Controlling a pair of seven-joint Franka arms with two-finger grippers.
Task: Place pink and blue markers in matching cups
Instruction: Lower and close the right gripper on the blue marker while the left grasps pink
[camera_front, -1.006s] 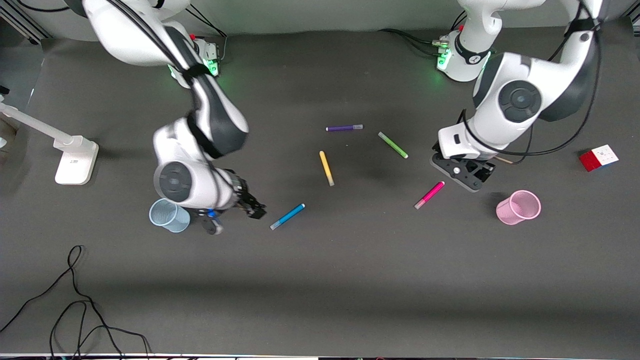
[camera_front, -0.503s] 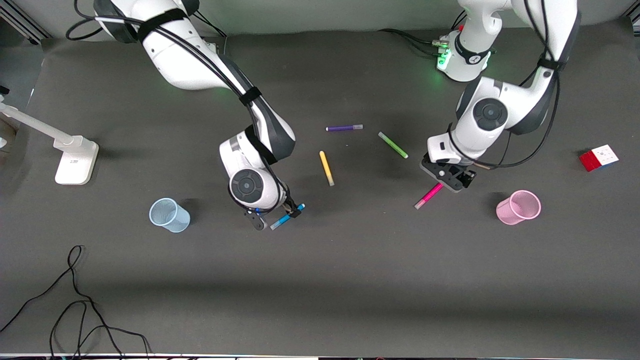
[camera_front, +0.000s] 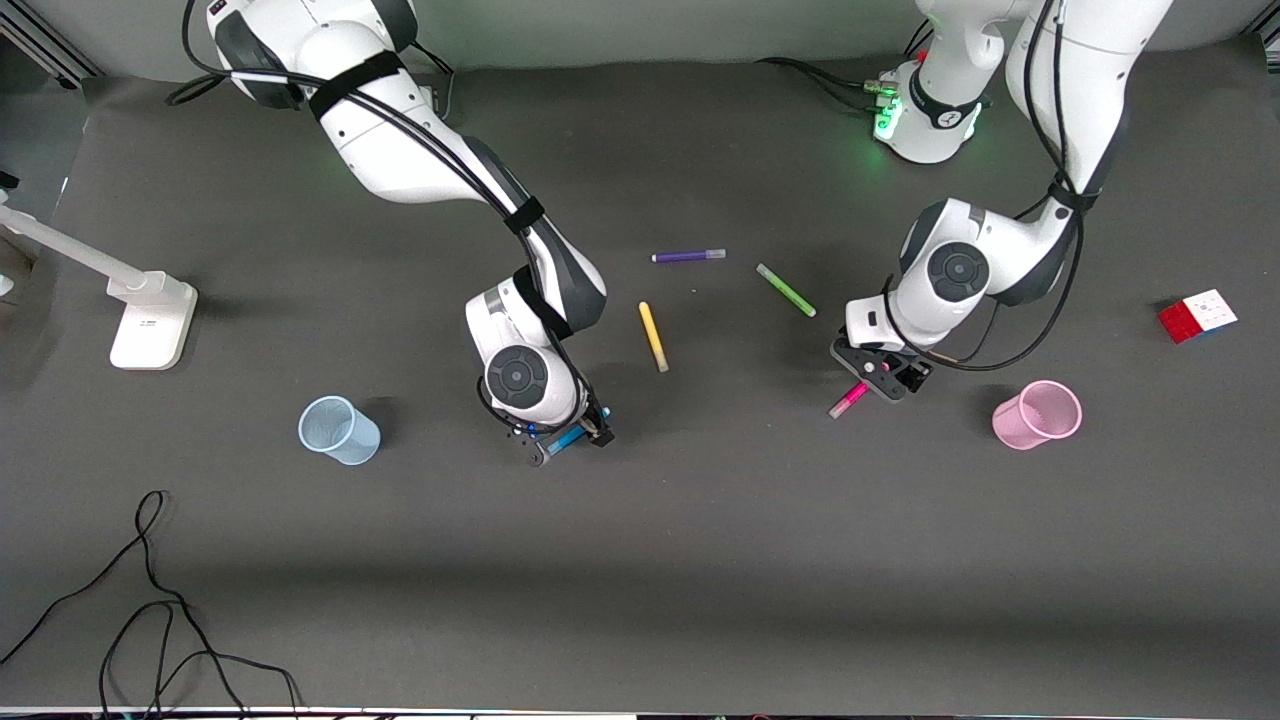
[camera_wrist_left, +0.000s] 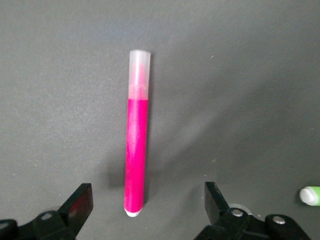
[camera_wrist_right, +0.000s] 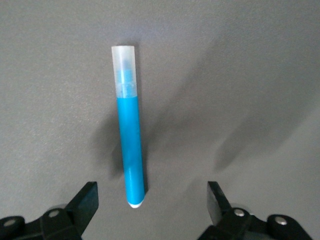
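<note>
While both pincers gape over markers, yellow marker (camera_front: 652, 336), green marker (camera_front: 785, 290) lie between.

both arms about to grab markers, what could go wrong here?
1. Left gripper, open, straddles only the butt end of the slim magenta-pink marker: an end grip may let it tilt.
2. Same for the right gripper, open around the bright blue marker.
3. Both lie flat: fingers might scrape the table.

My table (camera_front: 700, 560) is dark grey. Around the yellow marker (camera_front: 653, 336) lie the purple marker (camera_front: 688, 256), green marker (camera_front: 785, 290), blue marker (camera_front: 568, 439), pink marker (camera_front: 848, 400), blue cup (camera_front: 338, 430), pink cup (camera_front: 1038, 414), colour cube (camera_front: 1197, 315), and black cable (camera_front: 140, 610).
</note>
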